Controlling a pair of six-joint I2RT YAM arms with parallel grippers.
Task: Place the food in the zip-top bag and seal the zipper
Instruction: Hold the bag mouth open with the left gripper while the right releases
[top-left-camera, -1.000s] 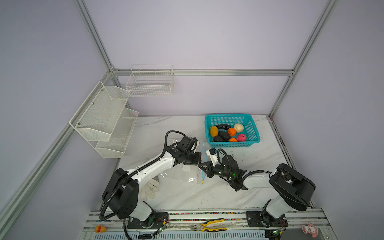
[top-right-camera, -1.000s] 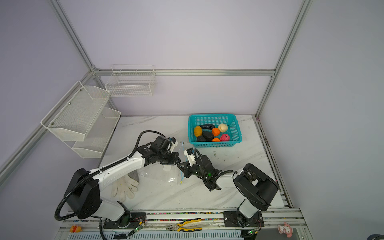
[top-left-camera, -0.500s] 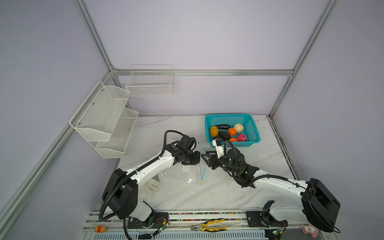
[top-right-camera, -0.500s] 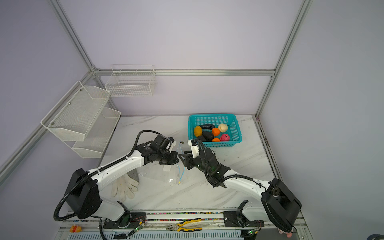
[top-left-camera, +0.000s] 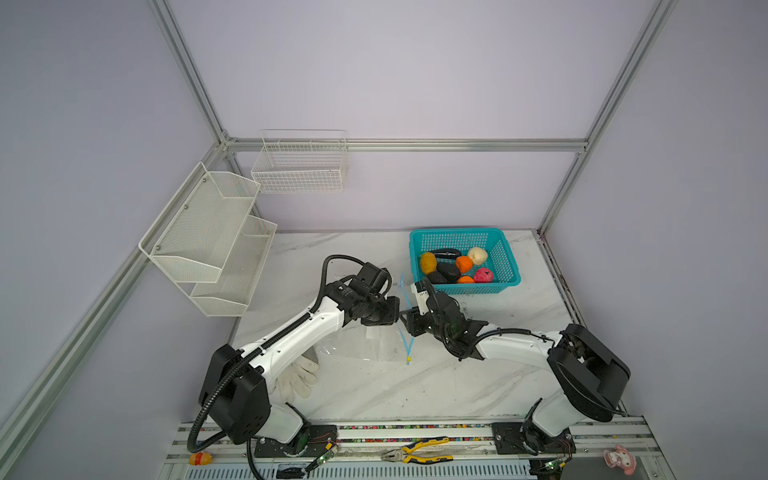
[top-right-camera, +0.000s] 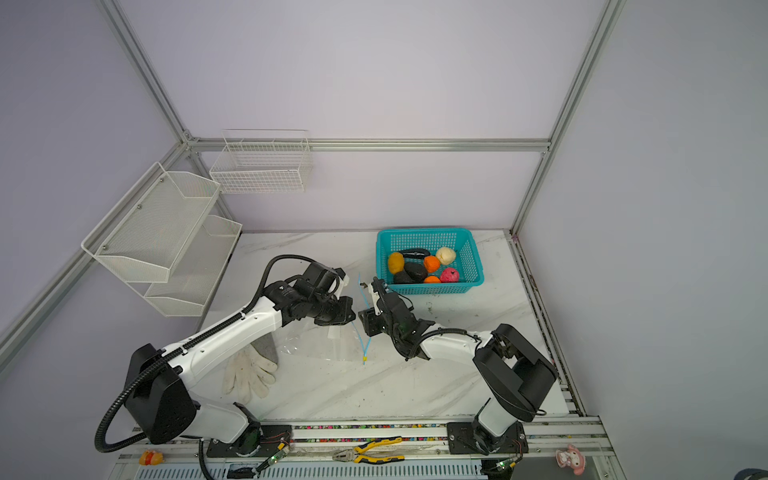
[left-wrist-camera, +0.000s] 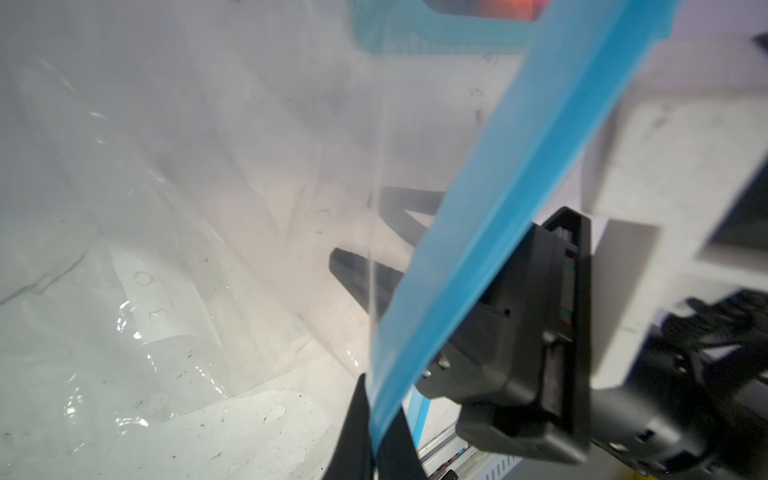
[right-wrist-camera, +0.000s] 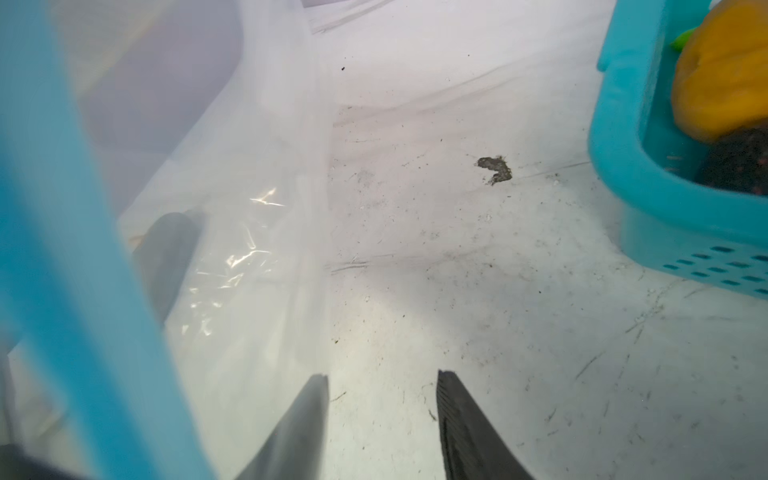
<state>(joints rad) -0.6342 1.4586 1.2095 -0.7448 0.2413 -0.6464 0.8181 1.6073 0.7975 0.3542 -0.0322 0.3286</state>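
The zip-top bag (top-left-camera: 365, 349) (top-right-camera: 320, 345) is clear and lies on the table with its mouth lifted. My left gripper (top-left-camera: 400, 314) (top-right-camera: 355, 318) (left-wrist-camera: 376, 415) is shut on the light-blue zipper (top-left-camera: 405, 332) (top-right-camera: 360, 332) (left-wrist-camera: 498, 199) (right-wrist-camera: 83, 249). The yellow-green slider tab (top-left-camera: 409, 358) hangs at the strip's low end. My right gripper (top-left-camera: 407, 323) (top-right-camera: 361, 325) (right-wrist-camera: 382, 374) stands open right beside the mouth, and one of its fingers (right-wrist-camera: 307, 407) is behind the plastic film. The food (top-left-camera: 451, 268) (top-right-camera: 417, 268) (right-wrist-camera: 723, 75) lies in the teal basket (top-left-camera: 478, 287) (top-right-camera: 444, 287) (right-wrist-camera: 648, 208).
A white glove (top-left-camera: 297, 376) lies under the left arm. Two white wire racks (top-left-camera: 216, 237) (top-left-camera: 299, 166) hang on the walls at the left and back. Pliers (top-left-camera: 415, 451), a small yellow-red figure (top-left-camera: 200, 458) and a pink doll (top-left-camera: 621, 459) sit on the front rail.
The right gripper's jaws have opened beside the bag's mouth. The left gripper has kept its hold, and the blue strip now stands higher above the table.
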